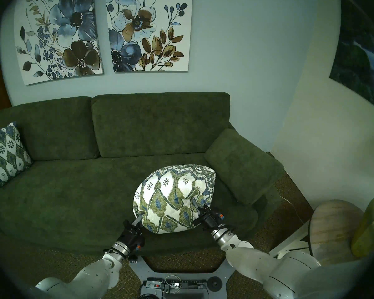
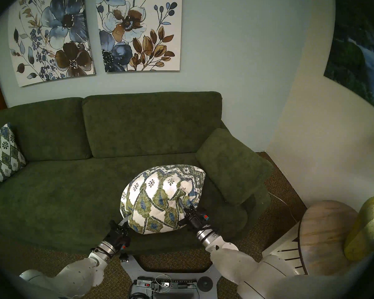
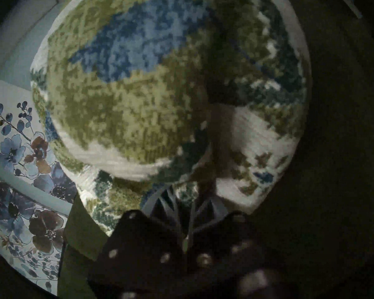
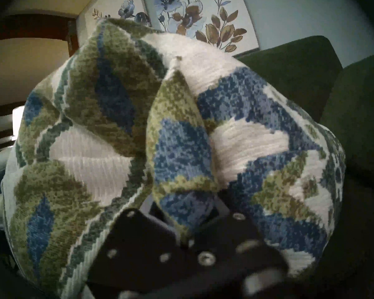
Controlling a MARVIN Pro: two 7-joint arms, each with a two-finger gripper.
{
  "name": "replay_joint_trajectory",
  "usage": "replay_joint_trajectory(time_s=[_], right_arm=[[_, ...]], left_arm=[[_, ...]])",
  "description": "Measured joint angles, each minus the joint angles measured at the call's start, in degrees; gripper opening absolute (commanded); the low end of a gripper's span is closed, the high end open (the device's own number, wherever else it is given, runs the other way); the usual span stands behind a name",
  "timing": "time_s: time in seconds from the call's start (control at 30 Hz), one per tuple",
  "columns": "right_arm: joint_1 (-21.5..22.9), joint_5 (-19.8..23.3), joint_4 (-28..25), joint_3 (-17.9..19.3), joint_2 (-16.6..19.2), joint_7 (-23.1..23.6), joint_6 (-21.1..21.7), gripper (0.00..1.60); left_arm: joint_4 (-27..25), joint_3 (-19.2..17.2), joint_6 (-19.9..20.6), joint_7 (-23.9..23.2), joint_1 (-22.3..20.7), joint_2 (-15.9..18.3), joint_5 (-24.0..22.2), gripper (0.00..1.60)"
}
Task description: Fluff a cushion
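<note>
Cushion (image 1: 174,197) at lower centre of the head view, bunched into a rounded lump over the front of the sofa (image 1: 78,197) seat, pinched at two near corners. Left gripper (image 1: 138,220) at lower left of the cushion, clamped on a fold of its cover; fingers together on fabric in the left wrist view (image 3: 181,205). Right gripper (image 1: 200,208) at the cushion's lower right, likewise clamped on a gathered fold, seen creased between the fingers in the right wrist view (image 4: 190,208).

Step in hand, as judged: shaking or plumping between both grips. Best done with both grips kept firm on cover rather than filling, corners drawn apart to square the shape, then short even shakes to spread the filling. Risk: fabric slipping from one grip, leaving the cushion hanging lopsided.

Farther back: arm bolster (image 1: 242,164) just right of the cushion; second patterned pillow (image 1: 5,154) at far left, well apart; flower paintings (image 1: 104,31) on the wall, upper left.
</note>
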Motion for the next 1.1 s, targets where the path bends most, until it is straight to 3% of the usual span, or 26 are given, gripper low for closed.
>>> replay_joint_trajectory(time_s=[0.57, 1.1], right_arm=[[9.32, 3.15, -13.93, 8.61, 0.1, -0.54, 0.24, 0.0], [15.17, 3.07, -22.99, 12.64, -1.56, 0.91, 0.48, 0.0]], left_arm=[[-13.91, -6.22, -1.75, 4.1, -9.42, 4.55, -0.97, 0.0], [-23.54, -10.27, -3.17, 5.27, -16.17, 8.68, -0.85, 0.0]])
